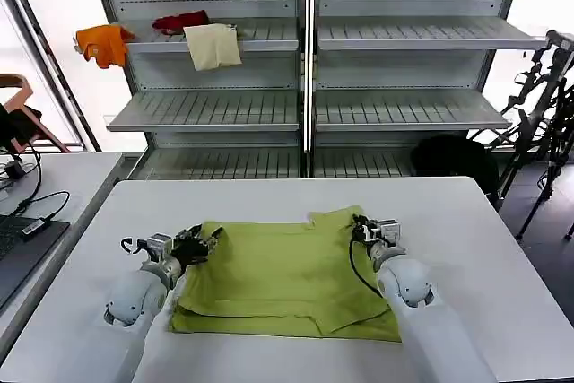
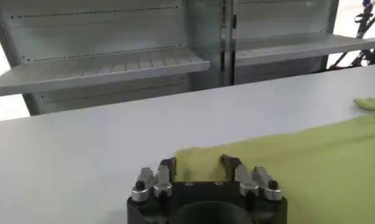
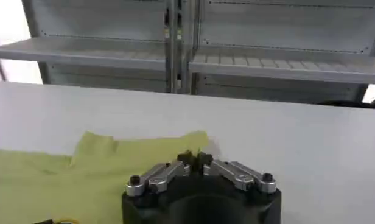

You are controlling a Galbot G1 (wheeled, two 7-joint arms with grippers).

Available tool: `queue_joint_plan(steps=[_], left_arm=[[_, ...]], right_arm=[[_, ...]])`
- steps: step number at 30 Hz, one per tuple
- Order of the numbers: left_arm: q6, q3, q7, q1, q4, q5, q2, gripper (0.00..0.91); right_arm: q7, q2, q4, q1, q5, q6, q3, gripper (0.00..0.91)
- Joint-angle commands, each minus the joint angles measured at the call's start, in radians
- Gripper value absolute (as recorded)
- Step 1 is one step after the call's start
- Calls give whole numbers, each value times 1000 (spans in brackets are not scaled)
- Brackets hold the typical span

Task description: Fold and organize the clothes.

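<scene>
While the lime-green T-shirt (image 1: 287,271) lies partly folded at lower centre, the left gripper (image 1: 199,244) gapes at its corner; the right gripper (image 1: 367,230) pinches fabric. Both should lift evenly.

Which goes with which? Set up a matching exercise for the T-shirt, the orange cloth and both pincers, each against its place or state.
1 lime-green T-shirt
2 orange cloth
3 left pincer
4 right pincer

a open at the shirt's corner
b lying on the white table
c shut on the shirt's edge
d at the upper shelf's left end

Pairs: 1-b, 2-d, 3-a, 4-c
</scene>
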Motion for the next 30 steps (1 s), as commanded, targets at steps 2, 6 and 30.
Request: queue_joint_plan(steps=[2, 6, 30], left_arm=[[4, 2, 4, 8, -15, 6, 0, 0], [3, -1, 19, 10, -19, 15, -2, 0], [-2, -166, 50, 236, -301, -155, 50, 0]], right_arm=[[-2, 0, 18, -3, -5, -1, 0, 0], [5, -3, 52, -11, 14, -1, 2, 0], [55, -60, 480, -313, 164, -2, 85, 0]])
